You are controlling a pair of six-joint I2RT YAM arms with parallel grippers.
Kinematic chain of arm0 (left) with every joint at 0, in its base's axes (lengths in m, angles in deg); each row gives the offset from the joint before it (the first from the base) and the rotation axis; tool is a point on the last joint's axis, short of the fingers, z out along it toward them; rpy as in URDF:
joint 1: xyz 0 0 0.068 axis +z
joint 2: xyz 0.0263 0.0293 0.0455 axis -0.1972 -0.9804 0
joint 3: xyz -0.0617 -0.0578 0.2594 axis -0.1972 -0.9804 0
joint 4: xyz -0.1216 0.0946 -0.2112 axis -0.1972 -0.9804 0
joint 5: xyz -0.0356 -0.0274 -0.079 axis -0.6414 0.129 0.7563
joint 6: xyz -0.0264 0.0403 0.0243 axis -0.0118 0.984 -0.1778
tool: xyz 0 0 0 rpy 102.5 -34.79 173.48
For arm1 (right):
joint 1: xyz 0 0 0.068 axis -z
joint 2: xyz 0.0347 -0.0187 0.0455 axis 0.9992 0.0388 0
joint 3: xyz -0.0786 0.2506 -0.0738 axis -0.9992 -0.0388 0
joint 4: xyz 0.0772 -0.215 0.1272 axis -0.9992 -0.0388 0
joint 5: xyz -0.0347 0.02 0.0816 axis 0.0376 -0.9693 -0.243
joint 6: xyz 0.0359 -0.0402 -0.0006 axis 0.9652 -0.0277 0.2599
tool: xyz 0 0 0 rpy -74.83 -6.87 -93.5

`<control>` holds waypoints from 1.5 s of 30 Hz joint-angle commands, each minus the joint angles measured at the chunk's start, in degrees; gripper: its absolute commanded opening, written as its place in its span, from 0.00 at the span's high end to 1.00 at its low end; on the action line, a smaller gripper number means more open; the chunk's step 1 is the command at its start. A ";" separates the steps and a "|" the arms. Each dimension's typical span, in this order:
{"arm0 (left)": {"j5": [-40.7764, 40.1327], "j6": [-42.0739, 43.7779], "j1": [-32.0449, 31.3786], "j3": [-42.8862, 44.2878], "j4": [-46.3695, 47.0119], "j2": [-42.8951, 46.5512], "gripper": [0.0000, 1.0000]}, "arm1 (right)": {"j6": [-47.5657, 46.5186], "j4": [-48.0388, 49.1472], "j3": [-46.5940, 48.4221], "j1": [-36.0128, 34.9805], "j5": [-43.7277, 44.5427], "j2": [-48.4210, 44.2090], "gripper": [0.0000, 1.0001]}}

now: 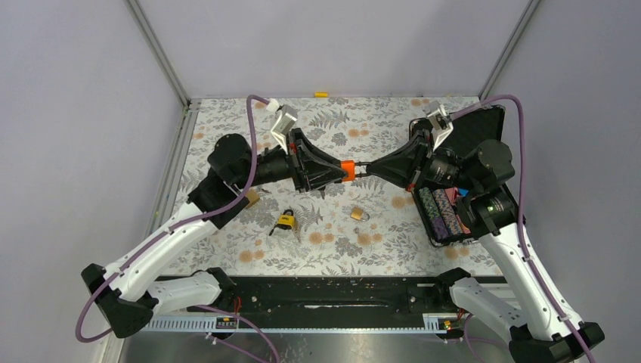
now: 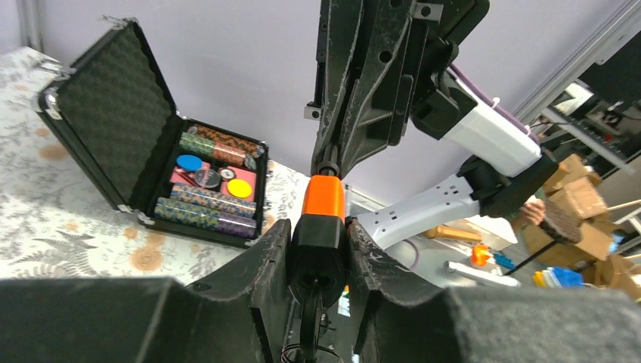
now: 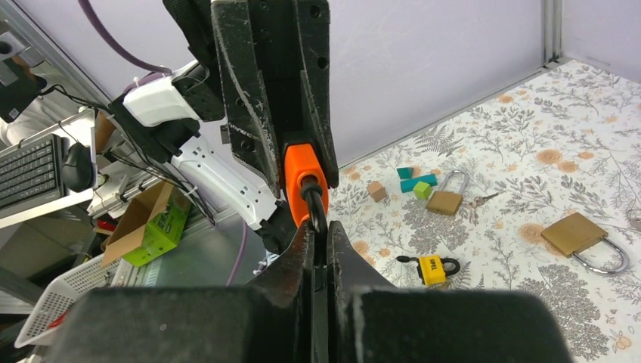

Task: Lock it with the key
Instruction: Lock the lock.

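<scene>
The orange padlock hangs in the air above the middle of the surface, stretched between the two arms; the left gripper is clenched around its lower end, and the right gripper is pinched tight on the thin black shackle. A black piece sits between the left fingers below the orange body; it may be the head of the key, but I cannot tell, so the key's place is uncertain. The chief danger, as I judge it, lies in the right gripper's narrow hold; the shackle is round and slim, and any pull or twist out of line with the left arm could let it slide out; the padlock would then swing on the left gripper alone. If both arms push together to close the shackle while slightly askew, it could jam against the body rather than seat; the fingertips stand very near each other and could knock together. A loosened left hold would drop the padlock toward the yellow padlock and the brass padlock lying below; the open case sits well off to the right, out of harm's way.
</scene>
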 commanded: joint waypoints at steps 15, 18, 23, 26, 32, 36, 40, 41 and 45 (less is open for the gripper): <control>2.82 -9.39 -0.62 4.79 12.21 -9.07 1.00 | -1.61 4.26 -1.23 -9.19 3.58 1.86 1.00; 2.86 -10.88 -0.73 6.97 13.75 -10.70 1.00 | -2.04 4.70 -0.73 -12.52 4.73 3.38 1.00; 3.76 -10.31 -1.58 11.01 10.80 -12.45 1.00 | -0.29 5.46 0.43 -13.75 7.43 4.54 1.00; 1.43 -8.00 -1.30 8.34 8.66 -10.06 1.00 | -1.98 2.04 0.67 -13.75 13.70 2.19 1.00; -1.60 -6.00 1.30 0.66 7.09 -2.90 0.56 | -6.11 -7.97 2.24 -13.66 29.60 -2.76 1.00; -0.65 -7.52 6.01 -3.39 8.69 3.35 0.10 | -9.59 -14.61 4.35 -13.39 32.54 -4.90 1.00; 2.34 -4.33 9.40 -3.56 4.44 8.42 0.01 | -12.99 -18.28 6.45 -13.31 30.93 -7.10 1.00; 2.58 -2.53 9.42 -3.36 2.40 9.17 0.01 | -13.30 -18.80 7.02 -13.31 30.10 -7.30 1.00; 7.61 2.53 9.47 -2.58 -3.29 9.42 0.01 | -14.21 -19.38 8.23 -13.30 24.62 -7.54 1.00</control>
